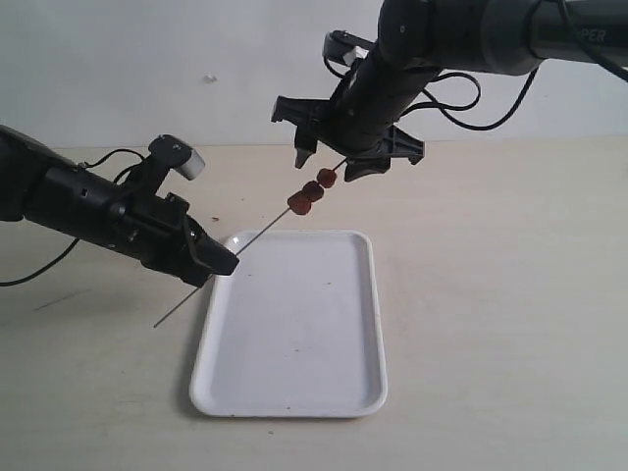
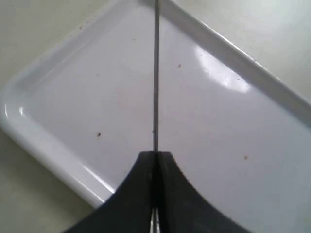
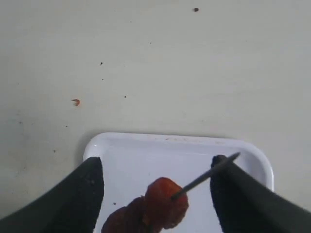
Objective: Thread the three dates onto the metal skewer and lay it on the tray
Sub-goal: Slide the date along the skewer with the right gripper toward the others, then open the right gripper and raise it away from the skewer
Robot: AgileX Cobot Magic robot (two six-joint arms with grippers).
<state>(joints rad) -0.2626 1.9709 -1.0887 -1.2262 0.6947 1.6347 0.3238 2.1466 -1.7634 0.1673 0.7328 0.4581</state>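
The metal skewer [image 1: 257, 234] slants up from lower left to upper right above the tray's far left corner. My left gripper [image 1: 221, 263] is shut on its lower part; in the left wrist view the rod [image 2: 156, 73] runs out from the closed fingertips [image 2: 155, 158]. The three dates [image 1: 313, 191] sit in a row near the skewer's upper end. My right gripper [image 1: 332, 162] stands open around that end, with its fingers on either side and clear of the fruit. In the right wrist view the top date [image 3: 165, 201] and the skewer tip [image 3: 209, 175] lie between the spread fingers.
The white tray [image 1: 294, 334] lies on the beige table below the skewer and holds only a few small specks. Its bare floor shows in the left wrist view [image 2: 218, 136] and its far rim in the right wrist view [image 3: 146, 138]. A pale wall stands behind.
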